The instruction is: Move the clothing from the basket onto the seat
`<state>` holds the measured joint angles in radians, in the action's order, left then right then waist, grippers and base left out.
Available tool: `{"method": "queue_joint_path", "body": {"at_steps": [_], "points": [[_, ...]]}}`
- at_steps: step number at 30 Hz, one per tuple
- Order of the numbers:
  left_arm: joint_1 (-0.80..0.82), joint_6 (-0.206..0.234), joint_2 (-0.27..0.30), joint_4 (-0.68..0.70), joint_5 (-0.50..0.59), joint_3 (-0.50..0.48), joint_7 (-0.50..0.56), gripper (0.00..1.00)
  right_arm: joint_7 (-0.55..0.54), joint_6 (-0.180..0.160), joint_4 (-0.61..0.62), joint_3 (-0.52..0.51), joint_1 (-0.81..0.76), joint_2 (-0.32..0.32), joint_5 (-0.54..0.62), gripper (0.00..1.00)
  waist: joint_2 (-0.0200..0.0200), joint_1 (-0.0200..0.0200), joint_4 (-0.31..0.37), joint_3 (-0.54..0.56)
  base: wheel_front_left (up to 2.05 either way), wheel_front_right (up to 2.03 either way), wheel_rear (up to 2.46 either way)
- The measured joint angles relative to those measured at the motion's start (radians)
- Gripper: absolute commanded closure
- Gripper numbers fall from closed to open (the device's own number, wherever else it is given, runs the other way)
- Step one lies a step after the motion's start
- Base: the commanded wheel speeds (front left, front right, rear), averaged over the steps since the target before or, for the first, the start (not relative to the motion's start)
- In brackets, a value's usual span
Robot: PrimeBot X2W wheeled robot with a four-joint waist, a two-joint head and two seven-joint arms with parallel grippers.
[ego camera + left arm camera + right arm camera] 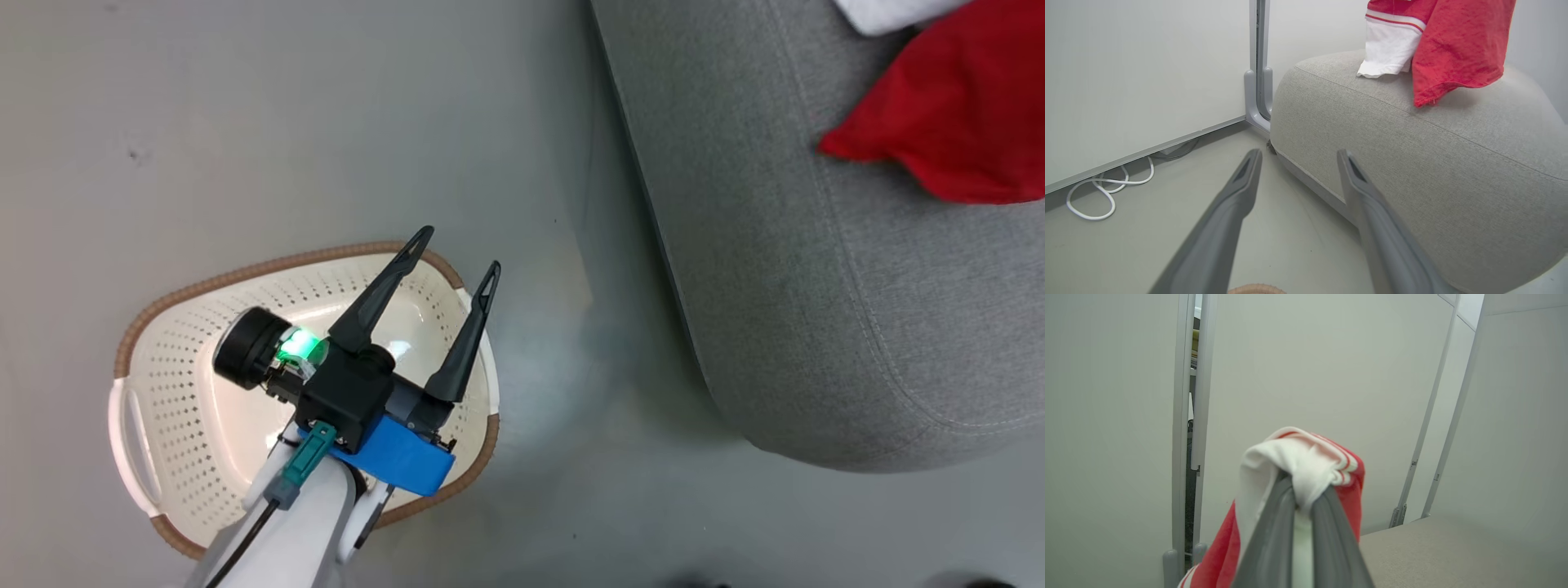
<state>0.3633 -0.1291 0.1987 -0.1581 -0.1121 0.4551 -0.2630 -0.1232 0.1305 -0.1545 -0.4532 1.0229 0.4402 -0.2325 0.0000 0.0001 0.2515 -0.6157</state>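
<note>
Here: red clothing [1457,45], white striped trim, maybe touching seat [1412,163].

Lighting bright, even, diffuse. Glare inside cream-white perforated plastic basket [175,392]; soft shadow right of it, along light grey fabric seat [816,286].

No writing, label or number is legible anywhere, neither on the clothing [1457,49] nor the basket [163,392]

A smooth grey floor [245,122] meets pale partition walls [1147,73] joined by a grey metal post [1259,61]; a white cable [1133,183] loops along the base.
</note>
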Motion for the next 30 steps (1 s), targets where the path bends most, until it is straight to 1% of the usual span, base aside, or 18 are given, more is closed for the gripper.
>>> {"method": "queue_joint_path", "body": {"at_steps": [3,5,9,14,20,24,27,28,29,30], "points": [[0.015,0.000,0.019,0.022,0.009,0.005,0.000,0.00,0.029,0.000,-0.037,-0.029,-0.007,-0.007,0.025,1.00,0.0000,0.0000,0.001,-0.040,0.00,0.00,0.00],[0.017,0.000,0.039,0.033,0.016,0.006,0.000,0.00,0.038,0.000,-0.046,-0.045,-0.028,-0.040,0.044,1.00,-0.0001,0.0000,0.003,-0.066,0.00,0.00,0.00],[0.024,0.000,0.070,0.059,0.025,0.003,0.000,0.00,0.051,0.000,-0.070,-0.094,-0.077,-0.129,0.090,1.00,0.0000,0.0001,0.007,-0.109,0.00,0.00,0.00],[0.017,0.003,0.097,0.080,0.027,-0.007,0.000,0.00,0.081,0.000,-0.158,-0.131,-0.123,-0.189,0.112,1.00,0.0000,0.0000,0.010,-0.142,0.00,0.00,0.00],[0.007,0.014,0.104,0.096,0.025,-0.011,0.000,0.00,0.128,0.000,-0.291,-0.134,-0.145,-0.198,0.128,1.00,0.0000,0.0000,0.003,-0.159,0.00,0.00,0.00],[0.003,0.022,0.111,0.097,0.021,-0.017,0.000,0.00,0.153,0.000,-0.362,-0.121,-0.142,-0.187,0.135,1.00,0.0000,-0.0001,-0.003,-0.158,0.00,0.00,0.00],[0.004,0.023,0.109,0.096,0.015,-0.018,0.000,0.00,0.169,0.000,-0.398,-0.117,-0.127,-0.170,0.135,0.93,0.0000,-0.0001,-0.008,-0.151,0.00,0.00,0.00],[0.005,0.023,0.109,0.095,0.013,-0.018,0.000,0.00,0.173,0.000,-0.408,-0.113,-0.123,-0.166,0.135,0.88,0.0000,-0.0001,-0.009,-0.149,0.00,0.00,0.00],[0.006,0.023,0.107,0.092,0.010,-0.018,0.000,0.00,0.179,0.000,-0.415,-0.107,-0.121,-0.161,0.135,0.80,0.0000,-0.0001,-0.010,-0.146,0.00,0.00,0.00],[0.007,0.023,0.106,0.090,0.008,-0.018,0.000,0.00,0.183,0.000,-0.421,-0.100,-0.119,-0.157,0.135,0.66,0.0000,-0.0001,-0.011,-0.144,0.00,0.00,0.00]]}}
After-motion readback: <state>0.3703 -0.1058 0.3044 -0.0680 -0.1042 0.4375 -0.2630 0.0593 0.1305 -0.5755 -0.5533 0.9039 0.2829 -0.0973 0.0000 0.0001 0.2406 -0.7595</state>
